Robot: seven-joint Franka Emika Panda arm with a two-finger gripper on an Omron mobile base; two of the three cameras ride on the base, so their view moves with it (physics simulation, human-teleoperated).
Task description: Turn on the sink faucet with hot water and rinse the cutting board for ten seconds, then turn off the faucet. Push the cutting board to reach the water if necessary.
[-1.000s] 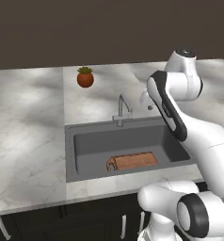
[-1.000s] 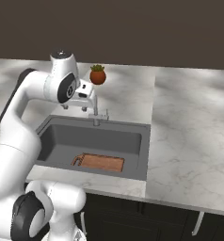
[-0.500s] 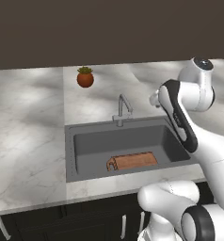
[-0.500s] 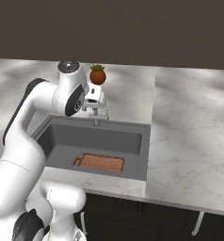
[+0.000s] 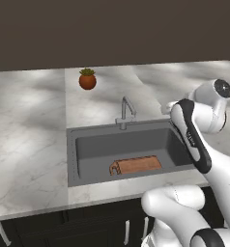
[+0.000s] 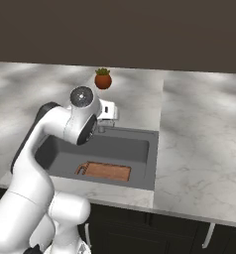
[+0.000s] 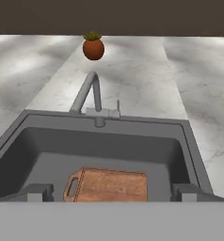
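The dark grey sink [image 5: 95,150] is set into white marble, and the reddish-brown cutting board [image 5: 136,165] lies flat on its floor near the front, loop handle to the left. The slim grey faucet [image 5: 125,111] stands behind the basin, its spout over the back of the basin; no water runs from it. In the hand view the faucet [image 7: 89,92] with its small side lever [image 7: 117,108] sits ahead, with the board [image 7: 109,185] below. My gripper [image 7: 111,193] hovers open above the basin's front, fingertips [image 7: 36,192] wide apart with nothing between them. My white hand [image 6: 108,112] hangs by the faucet.
A small round terracotta pot with a green plant [image 5: 87,79] stands on the counter behind the sink. White marble counter [image 5: 30,135] spreads to both sides. A dark wall runs along the back. My arm's upper links [image 5: 192,132] rise over the sink's right edge.
The arm's elbow has swung to the right and lower. The hand has drifted slightly right and down near the faucet. Board, faucet and pot stay put.
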